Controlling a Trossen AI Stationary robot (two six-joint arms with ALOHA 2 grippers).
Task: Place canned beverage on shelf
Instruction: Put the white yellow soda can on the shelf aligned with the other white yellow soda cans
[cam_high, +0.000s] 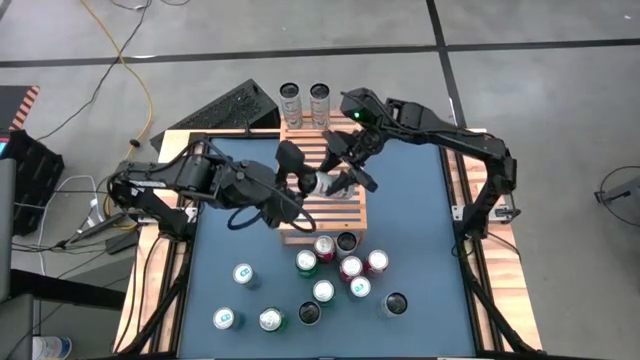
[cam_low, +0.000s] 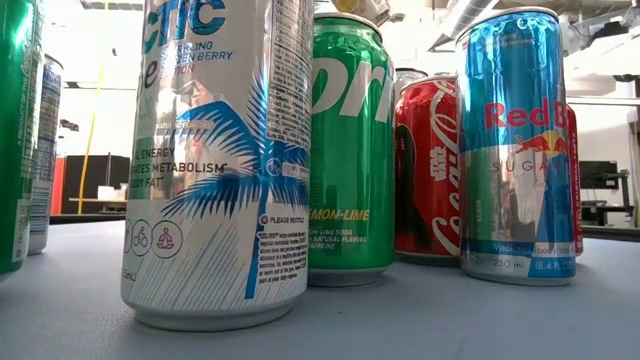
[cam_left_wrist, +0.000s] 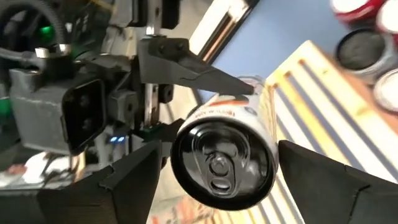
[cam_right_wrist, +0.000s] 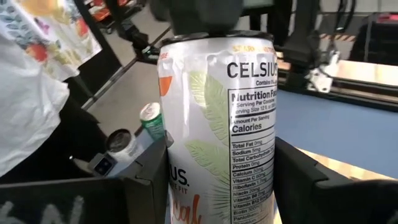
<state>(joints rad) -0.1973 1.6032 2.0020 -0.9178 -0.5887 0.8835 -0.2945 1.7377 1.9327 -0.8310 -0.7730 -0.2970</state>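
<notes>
A white Celsius can (cam_high: 322, 183) hangs above the slatted wooden shelf (cam_high: 330, 215) in the middle of the table, lying nearly level. My right gripper (cam_high: 345, 178) comes from the far right and is shut on the can (cam_right_wrist: 217, 124). From the left, my left gripper (cam_high: 300, 182) stands open at the can's top end (cam_left_wrist: 222, 167); its fingers (cam_left_wrist: 134, 180) flank the lid with narrow gaps. Two tall cans (cam_high: 304, 102) stand at the shelf's far end. The low view shows neither gripper. My right gripper pinches the can's body (cam_right_wrist: 180, 186) between its two fingers, one on each side of the wall. The fingers (cam_left_wrist: 199, 68) slant down from the table's far right and lie across the can. The can is lifted clear of the shelf, its lid toward my left gripper.
Several cans (cam_high: 340, 268) stand on the blue table top just near of the shelf, and more stand at the near left (cam_high: 243, 274). The same cans (cam_low: 215, 160) fill the low view. A black wedge-shaped box lies at the far left corner.
</notes>
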